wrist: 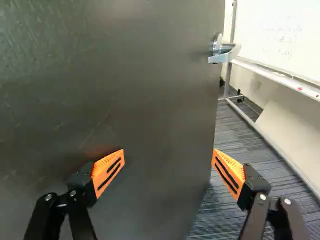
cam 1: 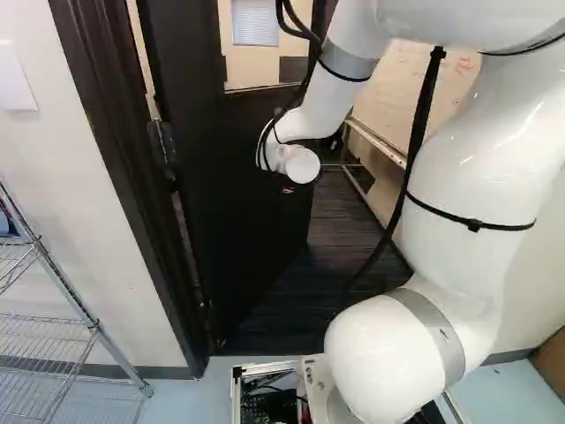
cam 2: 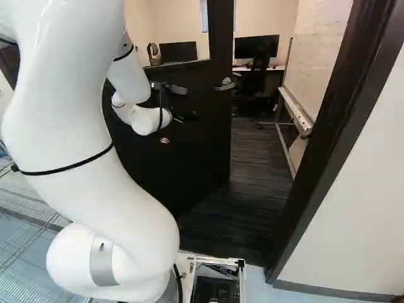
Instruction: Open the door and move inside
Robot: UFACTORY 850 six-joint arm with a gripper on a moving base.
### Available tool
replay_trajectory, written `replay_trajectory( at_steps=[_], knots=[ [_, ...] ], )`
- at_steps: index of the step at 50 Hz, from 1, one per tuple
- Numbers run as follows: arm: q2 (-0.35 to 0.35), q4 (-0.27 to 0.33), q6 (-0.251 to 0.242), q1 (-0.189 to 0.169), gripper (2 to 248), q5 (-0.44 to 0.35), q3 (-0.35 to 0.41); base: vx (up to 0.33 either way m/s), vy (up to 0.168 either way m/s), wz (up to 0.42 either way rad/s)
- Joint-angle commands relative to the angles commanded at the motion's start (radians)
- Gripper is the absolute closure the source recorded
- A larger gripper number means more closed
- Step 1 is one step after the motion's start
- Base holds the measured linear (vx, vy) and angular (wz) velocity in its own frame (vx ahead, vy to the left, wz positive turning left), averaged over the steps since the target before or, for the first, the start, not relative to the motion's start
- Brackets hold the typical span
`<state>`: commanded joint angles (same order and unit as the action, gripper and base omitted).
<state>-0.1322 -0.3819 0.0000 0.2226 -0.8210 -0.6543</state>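
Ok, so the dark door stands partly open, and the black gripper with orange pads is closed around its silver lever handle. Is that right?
Not the grip: the wrist view shows the black gripper with orange pads open, with nothing between its fingers and the silver lever handle away from them. The dark door does stand partly open.

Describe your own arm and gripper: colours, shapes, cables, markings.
My glossy white arm has rounded joints, grey bands, narrow black straps and black cables. The black gripper has two jaws with orange, wedge-shaped pads, ridged and black-slotted.
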Motion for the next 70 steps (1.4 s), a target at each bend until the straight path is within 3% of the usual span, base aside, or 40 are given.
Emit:
replay_trajectory(
  at_steps=[70],
  knots=[
    [-0.138,0.304,0.000,0.122,3,0.000,-0.155,0.000,0.000,0.000]
  ],
)
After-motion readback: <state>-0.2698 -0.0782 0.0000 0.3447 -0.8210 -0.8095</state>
